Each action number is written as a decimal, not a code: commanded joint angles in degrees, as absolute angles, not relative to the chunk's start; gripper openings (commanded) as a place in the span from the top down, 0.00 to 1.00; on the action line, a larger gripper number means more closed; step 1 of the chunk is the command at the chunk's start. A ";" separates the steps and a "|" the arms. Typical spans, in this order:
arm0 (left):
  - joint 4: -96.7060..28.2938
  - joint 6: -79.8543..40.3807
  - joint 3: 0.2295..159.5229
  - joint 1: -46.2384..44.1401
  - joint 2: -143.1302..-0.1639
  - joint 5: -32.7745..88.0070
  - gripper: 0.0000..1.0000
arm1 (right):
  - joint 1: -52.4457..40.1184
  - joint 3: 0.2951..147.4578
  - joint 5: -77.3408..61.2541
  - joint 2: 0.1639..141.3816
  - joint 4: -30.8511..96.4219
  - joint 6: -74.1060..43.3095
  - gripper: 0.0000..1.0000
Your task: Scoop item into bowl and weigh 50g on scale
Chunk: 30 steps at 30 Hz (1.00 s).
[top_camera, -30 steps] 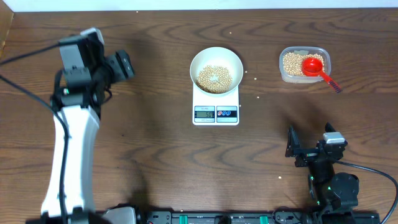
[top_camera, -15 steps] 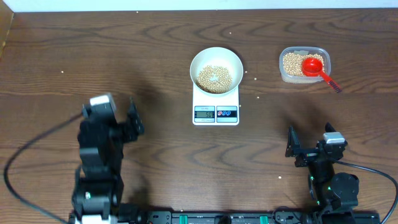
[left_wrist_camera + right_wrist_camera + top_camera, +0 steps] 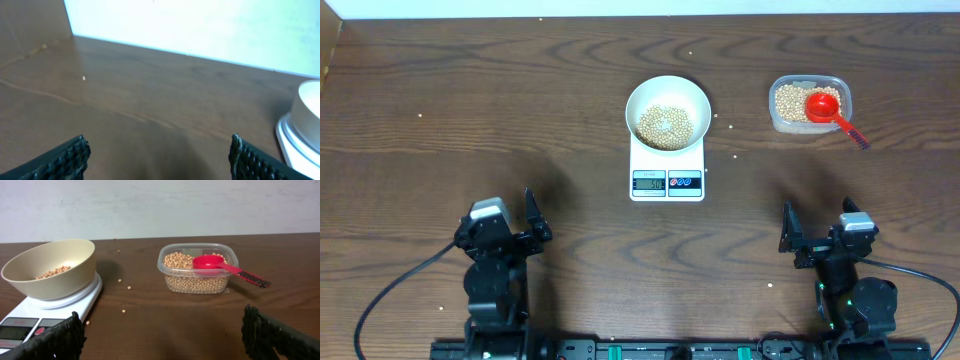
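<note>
Digits on the scale [image 3: 667,181] are too small for me to read. Smooth round white bowl [image 3: 667,90] sits on it, pale beans [image 3: 665,125] inside. Clear plastic tub [image 3: 773,110] well right holds more beans and a red scoop [image 3: 823,105]. Left gripper [image 3: 160,161] and right gripper [image 3: 162,337] both released, ridged black pads [image 3: 65,157] wide apart.

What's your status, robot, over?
Left gripper and right gripper open, empty. Soybeans in white bowl on scale, readout unreadable. Red scoop lies in clear tub. Stray beans beside scale, nothing blocking.

digits on scale [image 3: 667,176] display blurred, nothing legible
</note>
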State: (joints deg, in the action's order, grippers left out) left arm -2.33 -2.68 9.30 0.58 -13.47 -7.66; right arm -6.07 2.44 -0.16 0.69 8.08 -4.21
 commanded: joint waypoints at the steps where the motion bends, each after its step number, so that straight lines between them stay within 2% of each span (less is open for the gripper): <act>1: 1.63 -1.69 5.21 0.56 -11.27 -9.72 0.09 | -6.44 2.07 0.51 0.30 7.99 -3.57 0.01; 11: 3.90 -1.74 0.16 0.14 -10.39 -9.69 0.09 | -6.42 2.07 0.51 0.30 7.99 -3.57 0.01; 18: -3.53 -1.69 0.23 -1.52 -7.35 -9.69 0.09 | -6.44 2.07 0.51 0.30 7.99 -3.57 0.01; 30: -3.40 -0.38 0.23 -4.38 -3.27 -9.72 0.09 | -6.44 2.07 0.51 0.30 7.99 -3.57 0.01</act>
